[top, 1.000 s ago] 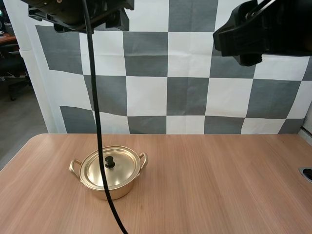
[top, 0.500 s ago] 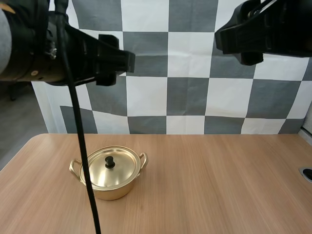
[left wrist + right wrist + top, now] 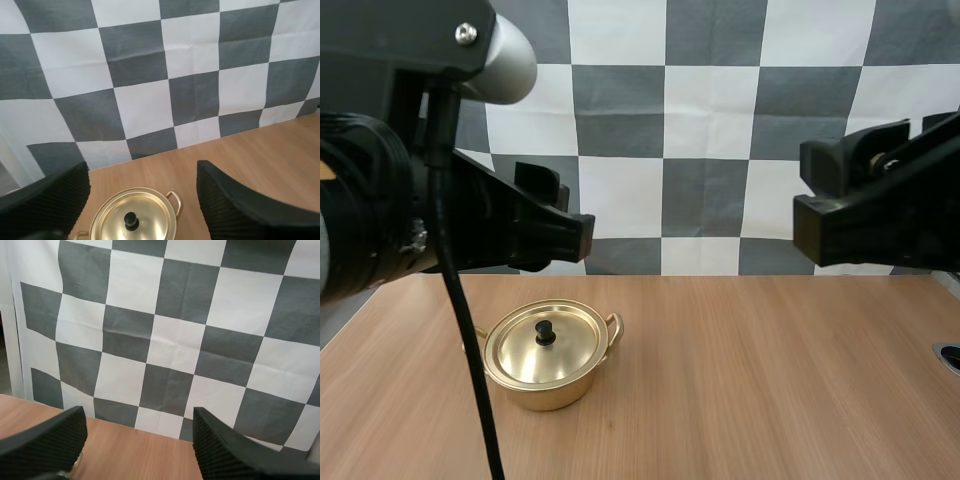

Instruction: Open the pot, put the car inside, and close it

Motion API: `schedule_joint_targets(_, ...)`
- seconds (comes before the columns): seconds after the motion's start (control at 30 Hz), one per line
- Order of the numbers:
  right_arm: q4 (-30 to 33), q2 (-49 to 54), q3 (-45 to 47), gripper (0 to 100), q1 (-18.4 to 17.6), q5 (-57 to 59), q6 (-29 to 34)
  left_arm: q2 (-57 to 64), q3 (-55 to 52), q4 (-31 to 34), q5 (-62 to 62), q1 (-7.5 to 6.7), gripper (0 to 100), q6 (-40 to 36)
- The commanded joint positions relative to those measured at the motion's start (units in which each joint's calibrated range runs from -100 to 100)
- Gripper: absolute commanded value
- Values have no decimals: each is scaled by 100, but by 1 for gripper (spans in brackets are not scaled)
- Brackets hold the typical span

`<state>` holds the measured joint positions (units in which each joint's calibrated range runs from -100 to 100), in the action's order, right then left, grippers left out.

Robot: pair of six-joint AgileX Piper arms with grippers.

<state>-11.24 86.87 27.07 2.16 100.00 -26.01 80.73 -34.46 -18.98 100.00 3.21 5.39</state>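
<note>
High view: the lidded pot (image 3: 545, 385) is seen on the worktop (image 3: 750, 380). Left wrist view: the left claw (image 3: 141, 167) is spread wide, empty, the pot well below and ahead of it. Right wrist view: the right claw (image 3: 139, 415) is held wide above the worktop. Were the small knob (image 3: 131, 219) approached off-centre, the pot could be shoved aside.

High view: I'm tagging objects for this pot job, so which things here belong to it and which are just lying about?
Job: gold pot; lid sitting on it, with black knob; left gripper and right gripper, both open.
Lying about: wooden table; dark round fitting at its right edge.
</note>
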Motion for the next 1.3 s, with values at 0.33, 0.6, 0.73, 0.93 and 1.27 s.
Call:
schedule_joint_targets(0.33, 228, 298, 1502, 100, 0, 0, 141, 357, -429, 838, 0, 7, 38, -629)
schedule_joint_targets(0.6, 130, 298, 2282, 100, 0, 0, 121, 477, -1042, 1030, 0, 7, 7, -714)
schedule_joint_targets(0.73, 108, 298, 2293, 100, 0, 0, 121, 477, -1055, 1030, 0, 7, 2, -714)
schedule_joint_targets(0.93, -144, 298, 2293, 100, 0, 0, -378, 477, -1043, 975, 0, 1, 2, -714)
schedule_joint_targets(1.27, -179, 298, 2293, 0, 0, 0, -247, 477, -1043, 1190, 0, 1, 0, -738)
